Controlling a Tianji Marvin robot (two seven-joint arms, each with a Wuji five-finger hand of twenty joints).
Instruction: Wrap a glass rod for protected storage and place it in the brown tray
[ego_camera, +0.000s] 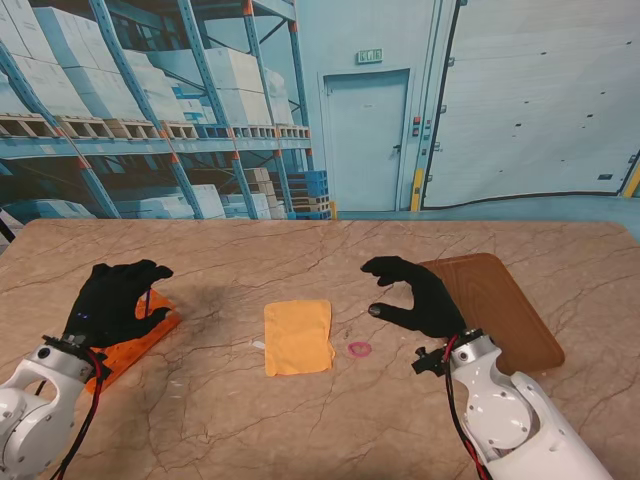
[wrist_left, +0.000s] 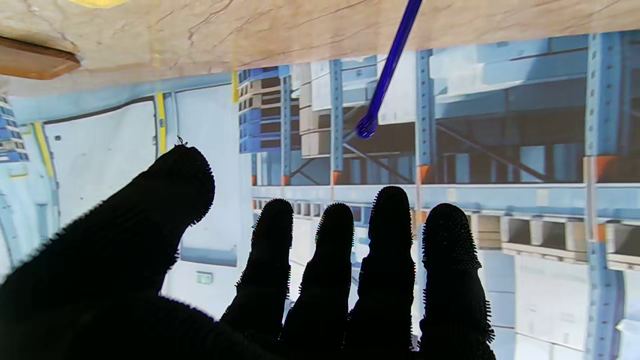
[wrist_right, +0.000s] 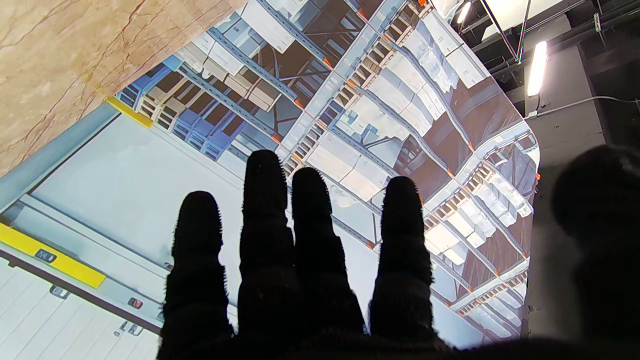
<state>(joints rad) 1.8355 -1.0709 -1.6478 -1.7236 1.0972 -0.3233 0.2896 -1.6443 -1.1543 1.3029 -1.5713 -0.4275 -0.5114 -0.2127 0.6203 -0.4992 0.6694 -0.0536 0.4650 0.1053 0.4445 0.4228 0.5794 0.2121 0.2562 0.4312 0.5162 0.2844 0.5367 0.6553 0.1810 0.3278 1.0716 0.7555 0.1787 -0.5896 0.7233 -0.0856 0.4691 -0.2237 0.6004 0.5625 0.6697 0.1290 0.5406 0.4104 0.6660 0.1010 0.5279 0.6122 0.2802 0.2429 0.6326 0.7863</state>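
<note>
Orange tray (ego_camera: 150, 338) under left hand (ego_camera: 112, 301); blue rod (wrist_left: 387, 70) inside.

Both hands wear black knitted gloves with a nubbly, bristly texture on the fingertips; the left hand (ego_camera: 113, 300) and right hand (ego_camera: 415, 295) each join a glossy white rounded forearm shell through a dark wrist fitting; red and black cables run along each forearm beside the wrist

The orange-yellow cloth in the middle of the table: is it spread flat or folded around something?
Spread flat. The orange-yellow cloth lies open as one rectangle on the marble table, with nothing on it.
</note>
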